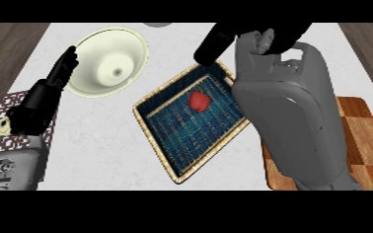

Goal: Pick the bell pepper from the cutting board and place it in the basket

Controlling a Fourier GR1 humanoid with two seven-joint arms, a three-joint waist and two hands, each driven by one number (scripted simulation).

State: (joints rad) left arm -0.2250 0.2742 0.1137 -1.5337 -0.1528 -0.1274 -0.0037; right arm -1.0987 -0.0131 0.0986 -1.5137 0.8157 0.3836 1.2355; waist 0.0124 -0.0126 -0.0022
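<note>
1. The right hand [218, 42] hangs over the basket's far corner. Its fingers look stretched out and hold nothing, though the forearm hides part of it.
2. The bell pepper [199, 100] lies clear of those fingertips, inside the basket [178, 138], near its middle.
3. The cutting board [357, 118] shows to the right, under the forearm.
4. The left hand [44, 96] rests open at the left edge, beside a cream bowl [109, 61].

Kitchen: pale counter [94, 143], cream bowl [109, 61], wooden cutting board [353, 113], woven basket [182, 133] holding red bell pepper [199, 101].
</note>
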